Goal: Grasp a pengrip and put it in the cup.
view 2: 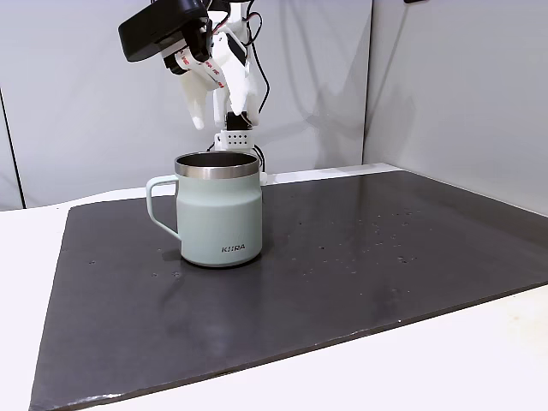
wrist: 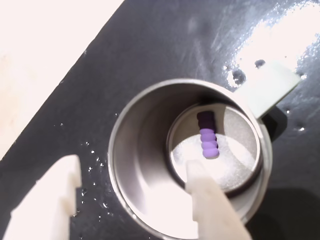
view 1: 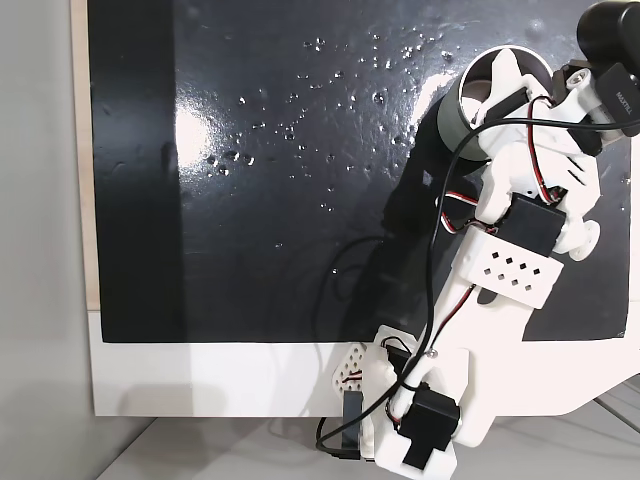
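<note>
One pengrip (wrist: 208,140) lies on the bottom inside the cup (view 2: 218,214), which reads "KIIRA" on its near side; the hand (wrist: 132,190) hovers above it, spread and empty.

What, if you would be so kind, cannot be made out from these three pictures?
- In a fixed view, the cup wall hides its inside, so the pengrip cannot be checked there.
- In a fixed view, the arm covers part of the cup.
- In the wrist view, the claw is cut off by the bottom edge.
- The mat specks are too small to identify.
</note>
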Action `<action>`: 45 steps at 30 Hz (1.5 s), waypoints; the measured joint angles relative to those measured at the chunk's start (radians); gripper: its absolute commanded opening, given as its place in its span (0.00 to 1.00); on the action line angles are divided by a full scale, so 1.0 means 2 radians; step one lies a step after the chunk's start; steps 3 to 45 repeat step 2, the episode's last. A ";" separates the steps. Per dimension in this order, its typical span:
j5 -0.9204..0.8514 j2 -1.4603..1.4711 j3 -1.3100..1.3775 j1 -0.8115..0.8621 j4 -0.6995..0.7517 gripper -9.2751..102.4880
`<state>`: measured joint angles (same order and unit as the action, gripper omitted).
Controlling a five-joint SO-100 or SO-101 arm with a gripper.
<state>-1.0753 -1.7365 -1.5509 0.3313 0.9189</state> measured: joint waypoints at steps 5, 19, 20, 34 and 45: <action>0.000 -0.004 0.000 0.000 0.000 0.32; 0.000 -0.004 0.000 0.000 0.000 0.32; 0.000 -0.004 0.000 0.000 0.000 0.32; 0.000 -0.004 0.000 0.000 0.000 0.32; 0.000 -0.004 0.000 0.000 0.000 0.32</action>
